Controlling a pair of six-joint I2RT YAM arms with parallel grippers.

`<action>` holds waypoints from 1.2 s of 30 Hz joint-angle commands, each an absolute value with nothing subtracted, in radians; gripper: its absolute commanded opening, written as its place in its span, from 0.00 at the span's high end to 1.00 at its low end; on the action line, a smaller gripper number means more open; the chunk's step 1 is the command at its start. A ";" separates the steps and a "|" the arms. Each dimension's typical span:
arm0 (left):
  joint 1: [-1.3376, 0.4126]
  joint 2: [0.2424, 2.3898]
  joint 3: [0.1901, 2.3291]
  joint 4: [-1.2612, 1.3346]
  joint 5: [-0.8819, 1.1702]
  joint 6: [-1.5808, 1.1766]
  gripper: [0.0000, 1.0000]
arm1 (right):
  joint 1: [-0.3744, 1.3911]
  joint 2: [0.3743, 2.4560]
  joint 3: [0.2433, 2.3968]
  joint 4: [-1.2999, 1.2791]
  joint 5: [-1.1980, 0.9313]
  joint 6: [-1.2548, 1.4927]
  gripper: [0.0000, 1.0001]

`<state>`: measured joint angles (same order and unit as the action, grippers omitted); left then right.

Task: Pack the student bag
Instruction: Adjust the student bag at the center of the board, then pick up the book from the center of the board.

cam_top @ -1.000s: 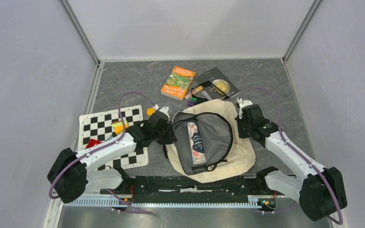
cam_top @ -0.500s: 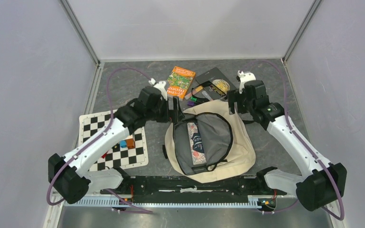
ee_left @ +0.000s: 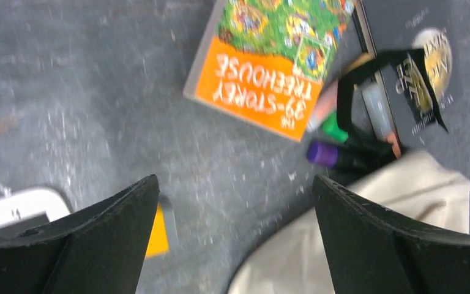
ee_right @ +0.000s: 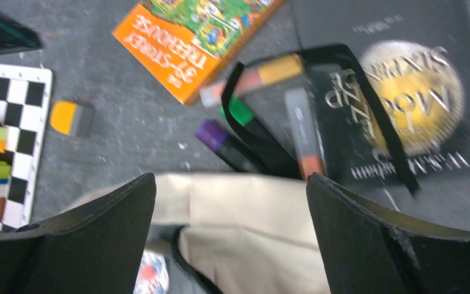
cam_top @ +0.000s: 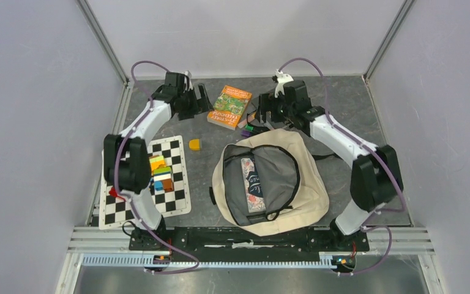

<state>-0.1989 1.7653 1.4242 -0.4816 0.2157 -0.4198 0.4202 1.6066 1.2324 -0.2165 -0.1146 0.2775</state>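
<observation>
Bag [cam_top: 309, 196] lies flat at the near middle of the table [cam_top: 153, 119], to the right of the mat [cam_top: 177, 195]. Its main compartment is unzipped, showing grey lining and a patterned item [cam_top: 252, 184] tucked in on the left. Its black strap [ee_right: 373, 92] loops across the markers [ee_right: 245, 131] and the dark book [ee_right: 404, 92] just beyond the bag's far edge.

The left gripper [cam_top: 199, 101] hangs at the far left beside the orange book [cam_top: 229, 106], jaws spread wide and empty. The right gripper [cam_top: 268, 111] hangs above the markers, also spread wide and holding nothing.

A yellow block [cam_top: 194, 144] sits on the table between mat and bag. Coloured blocks [cam_top: 159, 174] are stacked on the mat.
</observation>
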 commanded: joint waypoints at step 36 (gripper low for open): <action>-0.281 2.045 1.446 -0.153 0.377 -0.508 0.06 | 0.489 2.460 1.885 -0.072 -0.303 0.430 0.26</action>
